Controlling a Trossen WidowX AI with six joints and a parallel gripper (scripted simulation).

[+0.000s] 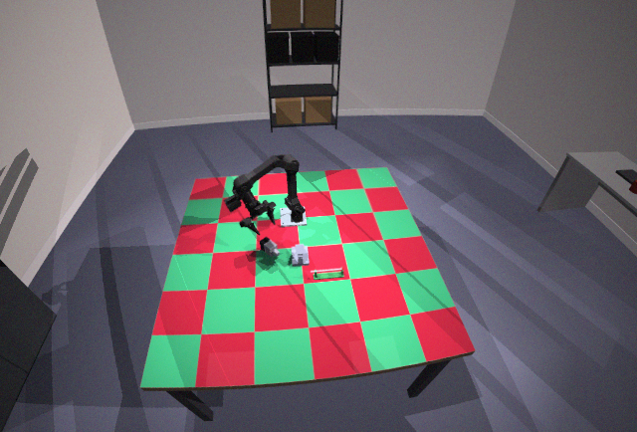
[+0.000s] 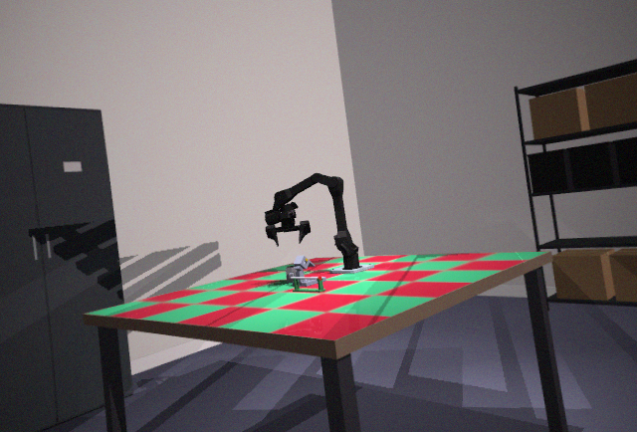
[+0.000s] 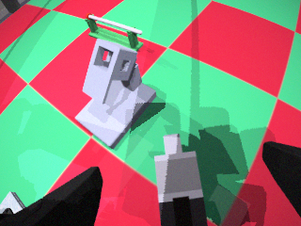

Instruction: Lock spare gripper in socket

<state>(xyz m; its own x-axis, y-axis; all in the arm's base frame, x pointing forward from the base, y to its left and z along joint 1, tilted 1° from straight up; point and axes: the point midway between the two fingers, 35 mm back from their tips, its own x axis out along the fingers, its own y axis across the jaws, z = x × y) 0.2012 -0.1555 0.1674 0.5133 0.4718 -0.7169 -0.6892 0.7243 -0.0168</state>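
Observation:
My gripper [image 1: 258, 216] [image 2: 290, 239] [image 3: 182, 164] is open and empty, hanging well above the table. Right below it the spare gripper [image 1: 268, 246] [image 3: 179, 185] lies on its side on the table, a grey body with a dark end and its short spigot pointing towards the mount. The grey mount [image 1: 299, 254] [image 2: 304, 268] [image 3: 113, 88] stands just beyond it, and its socket [image 3: 104, 56] is empty. The lock pin [image 1: 327, 273] [image 2: 307, 278] [image 3: 115, 24], a thin pale rod, lies on a small green rest past the mount.
The arm's base [image 1: 293, 216] [image 2: 349, 263] stands on a white plate behind the parts. The red and green chequered table [image 1: 334, 355] extends widely to the front. A shelf with boxes [image 1: 302, 57] stands far off by the wall.

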